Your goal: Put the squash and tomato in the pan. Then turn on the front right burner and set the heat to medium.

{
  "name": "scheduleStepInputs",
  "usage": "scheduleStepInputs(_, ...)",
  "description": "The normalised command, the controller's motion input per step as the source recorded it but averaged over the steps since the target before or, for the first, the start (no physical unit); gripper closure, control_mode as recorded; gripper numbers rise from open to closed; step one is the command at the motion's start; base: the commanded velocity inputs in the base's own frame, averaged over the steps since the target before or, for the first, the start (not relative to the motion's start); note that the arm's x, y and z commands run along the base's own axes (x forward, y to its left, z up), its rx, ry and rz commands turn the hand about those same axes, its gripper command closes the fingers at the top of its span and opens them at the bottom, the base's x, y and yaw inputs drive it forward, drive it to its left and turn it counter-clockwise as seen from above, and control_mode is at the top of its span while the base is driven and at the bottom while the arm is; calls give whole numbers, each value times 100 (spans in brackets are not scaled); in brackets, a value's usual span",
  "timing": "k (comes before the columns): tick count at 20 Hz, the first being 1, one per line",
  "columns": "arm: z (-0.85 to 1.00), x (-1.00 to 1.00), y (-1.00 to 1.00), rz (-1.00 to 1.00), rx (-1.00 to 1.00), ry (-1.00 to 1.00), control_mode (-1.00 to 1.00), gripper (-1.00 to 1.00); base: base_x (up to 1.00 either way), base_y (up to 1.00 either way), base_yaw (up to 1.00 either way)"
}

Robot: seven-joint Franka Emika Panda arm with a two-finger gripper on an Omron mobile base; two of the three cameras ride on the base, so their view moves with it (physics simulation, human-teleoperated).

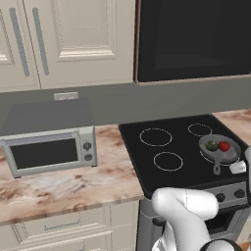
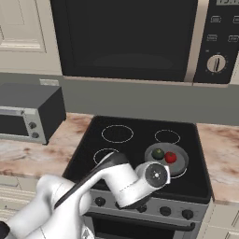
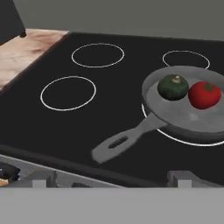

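The grey pan sits on the cooktop's front right burner, its handle pointing toward the stove's front edge. Inside it, the dark green squash lies on the left and the red tomato on the right, touching each other. The pan holds the squash and the tomato in both base views too. My gripper hovers low at the stove's front edge, short of the handle. Its fingertips stand wide apart, open, holding nothing.
A row of control knobs runs along the stove's front panel below my hand. Three other burner rings are bare. A toaster oven stands on the counter to the left. A microwave hangs above the stove.
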Motion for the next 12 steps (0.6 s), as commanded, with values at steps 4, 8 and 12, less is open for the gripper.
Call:
scheduleStepInputs(4, -2, -35, -12, 2, 0, -36, -100, -100, 0, 0, 0)
scheduleStepInputs(8, -41, -7, 0, 0, 0, -25, -100, -100, 0, 0, 0)
scheduleStepInputs(12, -51, -2, 0, 0, 0, -15, -100, -100, 0, 0, 0)
